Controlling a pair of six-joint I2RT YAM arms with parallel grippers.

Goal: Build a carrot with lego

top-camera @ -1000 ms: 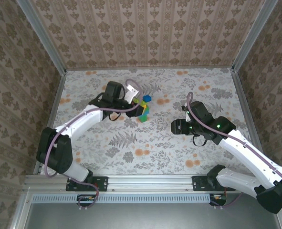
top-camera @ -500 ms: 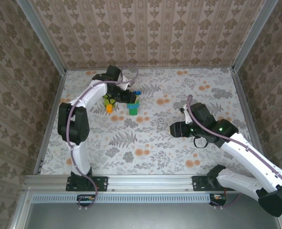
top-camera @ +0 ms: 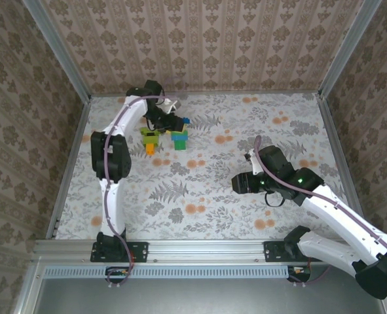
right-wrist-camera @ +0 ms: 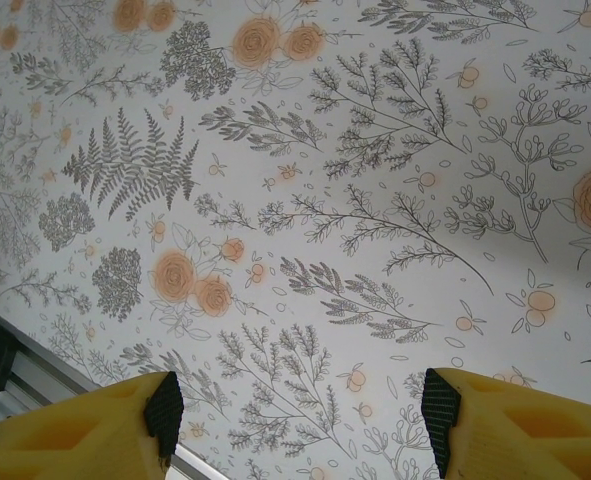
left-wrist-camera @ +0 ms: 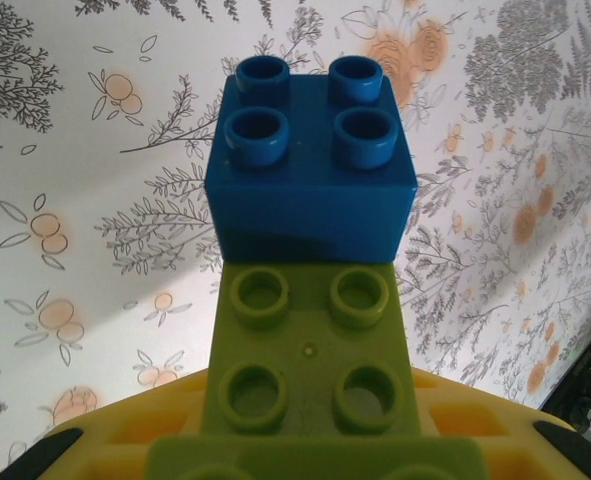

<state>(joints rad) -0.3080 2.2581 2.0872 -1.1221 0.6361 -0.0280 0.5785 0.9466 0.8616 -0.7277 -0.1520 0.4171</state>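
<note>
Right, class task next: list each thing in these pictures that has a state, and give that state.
left tool: shut on the lime-green brick.
right tool: open, holding nothing.
lime-green brick: gripped by the left tool.
blue brick: stuck on the lime-green brick.
carrot: on the table, ungripped, orange tip attached.
green brick: in the air, part of the stack held by the left tool.
</note>
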